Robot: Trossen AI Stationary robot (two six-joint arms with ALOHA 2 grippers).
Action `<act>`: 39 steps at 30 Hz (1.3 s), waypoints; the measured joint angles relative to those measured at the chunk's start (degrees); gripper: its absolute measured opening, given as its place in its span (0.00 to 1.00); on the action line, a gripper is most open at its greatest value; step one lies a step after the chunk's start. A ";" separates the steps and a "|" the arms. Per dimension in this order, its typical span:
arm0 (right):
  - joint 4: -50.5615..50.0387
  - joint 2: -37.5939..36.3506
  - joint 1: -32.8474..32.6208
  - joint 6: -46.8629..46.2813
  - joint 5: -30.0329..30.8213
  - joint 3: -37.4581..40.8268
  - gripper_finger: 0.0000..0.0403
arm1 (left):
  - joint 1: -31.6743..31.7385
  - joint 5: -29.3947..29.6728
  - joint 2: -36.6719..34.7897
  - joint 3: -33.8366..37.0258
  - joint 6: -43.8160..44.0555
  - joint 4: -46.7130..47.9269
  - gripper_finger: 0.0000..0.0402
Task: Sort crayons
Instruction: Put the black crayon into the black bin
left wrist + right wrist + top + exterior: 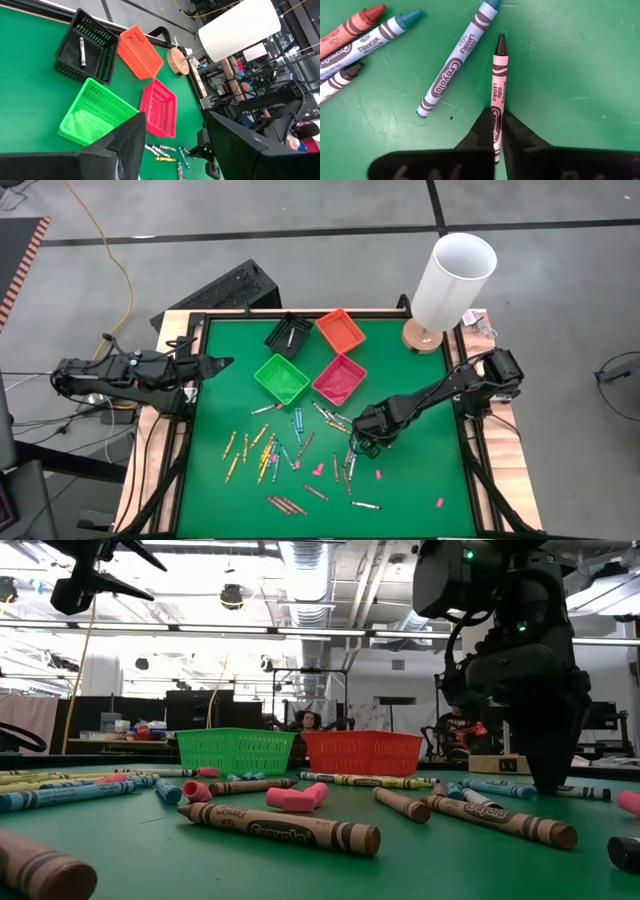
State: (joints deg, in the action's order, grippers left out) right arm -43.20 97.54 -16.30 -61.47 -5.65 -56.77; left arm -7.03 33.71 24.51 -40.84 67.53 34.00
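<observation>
The right gripper [496, 131] is down on the green table [420, 390] at about 5 o'clock from the table's centre, its 2 fingers pinched tight on a pale crayon with a dark tip [497, 90]. The hold sits on the lower half of the wrapper, well back from the point, and the crayon lies flat between the fingers, in line with them.

A crayon is light, stiff and brittle, so it should lift with little force; a hard squeeze or a levering motion could snap it. The paper wrapper likely gives better friction than bare wax. With the grip off the middle, the free end may sag or swivel once it leaves the table.

Just beside it, at 10 o'clock in the wrist view, lies a blue crayon [457, 57], close but not touching. The other loose crayons [265, 450] are scattered across the near half of the table, with pink bits [320, 469] among them.

The 4 bins stand at 12 o'clock: the black bin [288, 334] already holds 1 crayon, and the orange bin [340, 330], green bin [282, 378] and pink bin [340, 379] look empty. The stretch between gripper and bins is mostly open, though a few crayons lie there. A white cylinder [455, 278] stands at the 2 o'clock corner.

The left gripper [222, 363] waits at 9 o'clock, raised, fingers spread apart and empty.
</observation>
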 joint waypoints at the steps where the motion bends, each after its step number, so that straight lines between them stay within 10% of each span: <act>1: -0.02 0.00 0.01 0.01 -0.11 -0.02 0.02 | 0.00 0.00 -0.02 0.00 0.00 0.02 0.50; 27: -15.16 0.31 12.14 16.14 0.20 -21.52 0.00 | 0.00 -0.13 -0.02 0.00 -0.46 -0.01 0.50; 39: -5.36 0.31 25.27 22.73 4.18 -29.67 0.00 | -0.01 2.27 -0.02 0.00 -2.02 -0.01 0.50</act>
State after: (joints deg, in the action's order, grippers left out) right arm -48.56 97.84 8.97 -38.74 -1.48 -86.45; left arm -7.04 35.99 24.49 -40.84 65.51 33.99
